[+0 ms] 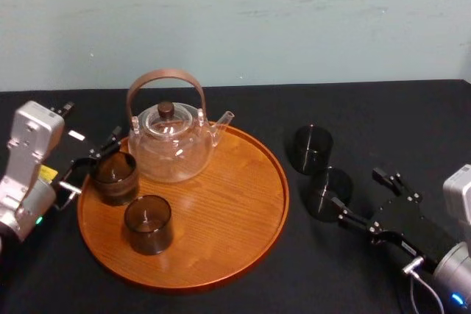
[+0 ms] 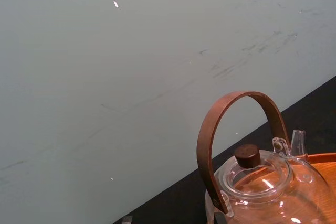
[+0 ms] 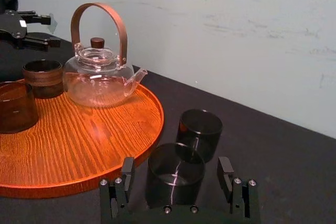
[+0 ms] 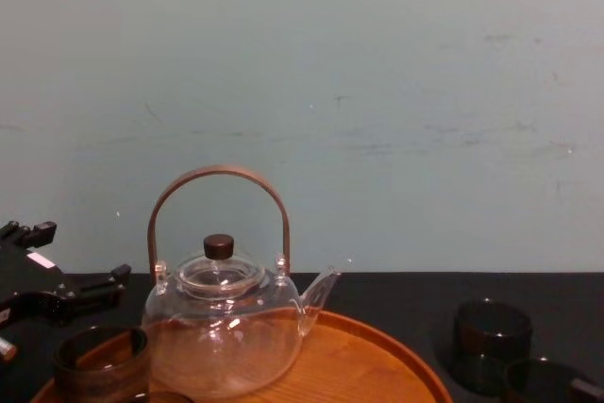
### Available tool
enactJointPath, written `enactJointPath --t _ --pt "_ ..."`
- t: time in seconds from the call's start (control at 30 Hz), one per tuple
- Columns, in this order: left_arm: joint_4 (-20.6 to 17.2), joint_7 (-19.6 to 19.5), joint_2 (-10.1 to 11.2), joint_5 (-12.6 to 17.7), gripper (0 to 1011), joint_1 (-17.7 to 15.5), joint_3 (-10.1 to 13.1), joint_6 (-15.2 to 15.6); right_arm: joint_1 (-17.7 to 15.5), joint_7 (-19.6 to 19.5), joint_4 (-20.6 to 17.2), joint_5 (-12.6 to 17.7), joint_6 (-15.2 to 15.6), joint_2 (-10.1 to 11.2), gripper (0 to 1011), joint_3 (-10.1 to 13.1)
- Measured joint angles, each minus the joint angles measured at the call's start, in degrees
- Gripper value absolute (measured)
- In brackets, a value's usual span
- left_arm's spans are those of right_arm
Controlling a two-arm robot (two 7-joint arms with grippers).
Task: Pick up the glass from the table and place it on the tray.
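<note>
Two dark glasses stand on the black table right of the tray (image 1: pixel 250 218). The nearer glass (image 1: pixel 327 193) (image 3: pixel 175 167) sits just ahead of the fingers of my right gripper (image 1: pixel 358 190) (image 3: pixel 177 178), which is open. The farther glass (image 1: pixel 313 148) (image 3: pixel 199 129) stands just behind it. The round orange-brown wooden tray (image 3: pixel 79 150) carries a glass teapot (image 1: pixel 171 145) and two brownish glasses (image 1: pixel 114 176) (image 1: pixel 148 223). My left gripper (image 1: pixel 96 159) is open at the tray's left edge, beside the rear brownish glass.
The teapot's tall brown handle (image 4: pixel 219 181) rises above the tray's back. A pale wall (image 4: pixel 377 92) closes off the table's far side. Bare black table (image 1: pixel 397 123) lies to the right of and behind the two dark glasses.
</note>
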Motion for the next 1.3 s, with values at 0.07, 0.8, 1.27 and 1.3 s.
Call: enactJointPath --t 0.07,0.8,1.27,1.3 --pt "0.0 0.0 0.0 0.0 1001 0.0 0.0 0.0 -0.2 0.2 0.2 0.1 -0.1 -0.2 1002 0.2" --pt "0.0 0.0 0.0 0.0 1001 0.0 0.0 0.0 2.7 4.3 7.3 -0.9 1.3 -4.8 1002 0.7" --pt "0.0 0.0 0.0 0.0 1001 0.0 0.0 0.0 8.7 8.8 14.4 -2.3 1.6 -8.1 1002 0.1" --pt "0.0 0.0 0.0 0.0 1001 0.0 0.0 0.0 9.0 9.0 14.7 -2.4 1.6 -8.2 1002 0.1"
